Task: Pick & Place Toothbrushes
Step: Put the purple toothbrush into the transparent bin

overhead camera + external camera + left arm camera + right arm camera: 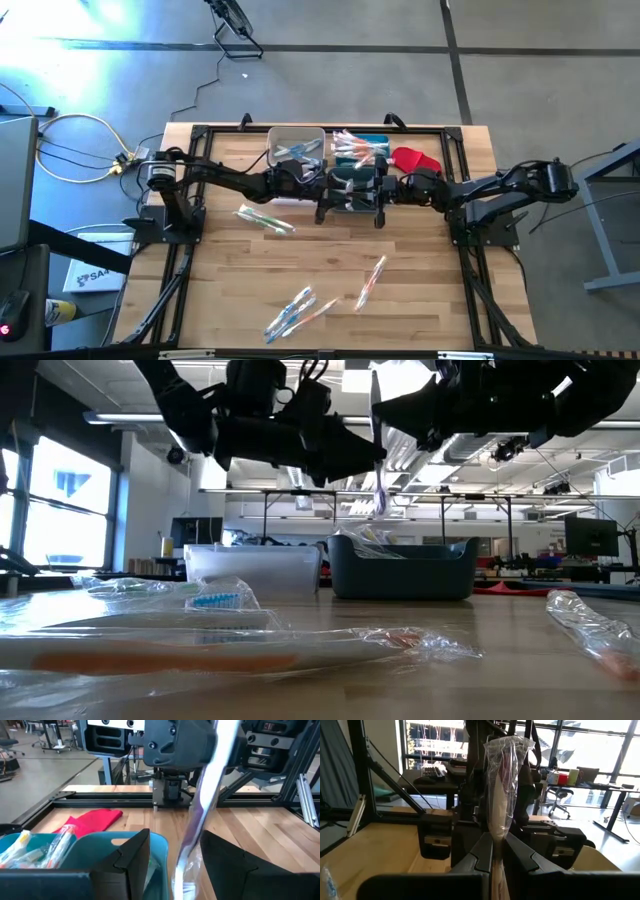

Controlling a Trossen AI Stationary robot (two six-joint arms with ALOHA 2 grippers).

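Wrapped toothbrushes (pixel 200 645) lie closest to the low camera, in crinkled clear sleeves on the wooden tabletop (pixel 330 270); one shows an orange handle, another blue bristles. From above, loose ones are scattered on the near half of the tabletop: a green-accented one (pixel 265 219) left of centre, a cluster (pixel 296 313) near the front edge, and a pink-tinted one (pixel 370 283) to its right.

Both arms meet at the tabletop's middle, over the dark teal bin (pixel 400 568).
- Right tool (pixel 496 851): fingers pressed together on a wrapped toothbrush (pixel 502 785), which stands upright between them, sleeve end bunched at the top.
- Left tool (pixel 172 865): fingers (pixel 131 851) apart, one either side of the same toothbrush; contact can't be told.
- Low view: the held toothbrush hangs roughly vertical above the teal bin, clear of it.

Bins at the rear of the tabletop:
- Clear bin (pixel 295 147) on the left, a few toothbrushes in it.
- Second teal bin (pixel 362 146) beside it, piled with wrapped toothbrushes.
- Red cloth piece (pixel 416 159) lies just right of that bin, flat on the wood.
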